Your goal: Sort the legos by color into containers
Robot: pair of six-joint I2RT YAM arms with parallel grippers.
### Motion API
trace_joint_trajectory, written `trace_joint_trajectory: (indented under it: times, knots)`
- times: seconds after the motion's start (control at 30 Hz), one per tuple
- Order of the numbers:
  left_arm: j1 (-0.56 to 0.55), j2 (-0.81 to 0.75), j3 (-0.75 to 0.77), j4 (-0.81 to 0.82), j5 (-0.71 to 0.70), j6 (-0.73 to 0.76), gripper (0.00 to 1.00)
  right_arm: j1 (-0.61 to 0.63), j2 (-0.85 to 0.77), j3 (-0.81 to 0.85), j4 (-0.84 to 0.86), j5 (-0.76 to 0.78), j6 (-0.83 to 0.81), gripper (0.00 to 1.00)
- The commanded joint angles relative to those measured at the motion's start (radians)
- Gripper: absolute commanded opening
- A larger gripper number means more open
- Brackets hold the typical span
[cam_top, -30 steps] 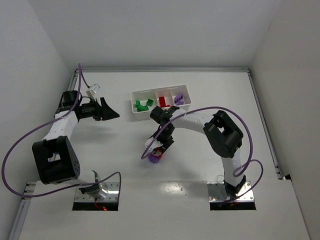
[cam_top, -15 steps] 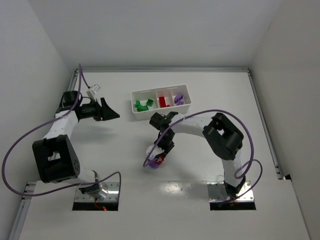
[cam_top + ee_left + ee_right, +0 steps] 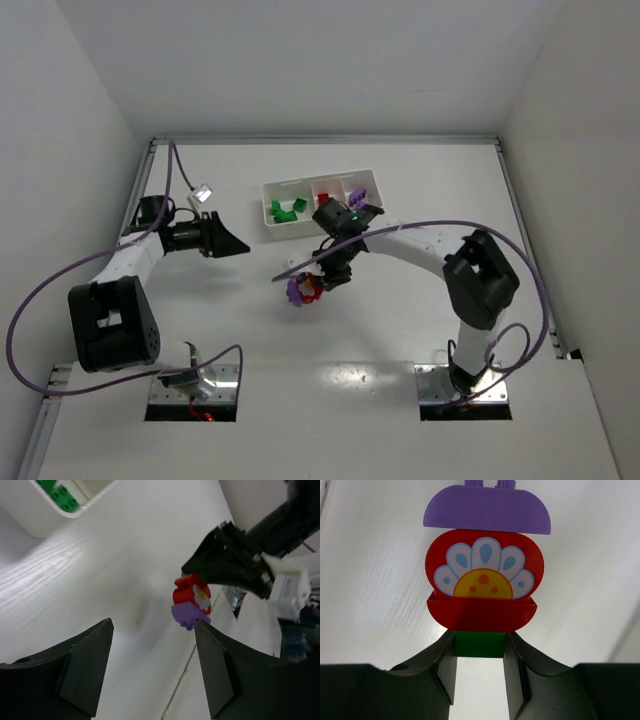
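My right pincer [image 3: 480,652] is clamped on the green base of a lego clump [image 3: 484,580], with the red flower brick and purple cap sticking out past its fingertips. My left pincer [image 3: 152,665] is spread wide, the clump straight ahead of it. The tray [image 3: 268,205] lies behind the right pincer.

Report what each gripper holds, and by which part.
Right gripper: the stacked purple, red and green plastic brick clump, pinched by its green end brick. Left gripper: open, nothing held.
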Motion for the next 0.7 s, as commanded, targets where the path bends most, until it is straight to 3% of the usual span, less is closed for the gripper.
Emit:
trace_joint_trajectory:
  times: [0.0, 0.27, 0.67]
  knots:
    - [-0.061, -0.037, 0.000, 0.020, 0.097, 0.057, 0.73, -0.024, -0.110, -0.001, 0.077, -0.063, 0.234, 0.00]
    - [-0.231, 0.002, 0.029, 0.039, 0.060, 0.051, 0.73, -0.054, -0.210, -0.034, 0.174, 0.001, 0.450, 0.04]
    - [-0.403, 0.069, 0.089, 0.203, -0.001, -0.107, 0.73, -0.072, -0.229, -0.045, 0.204, 0.039, 0.515, 0.06]
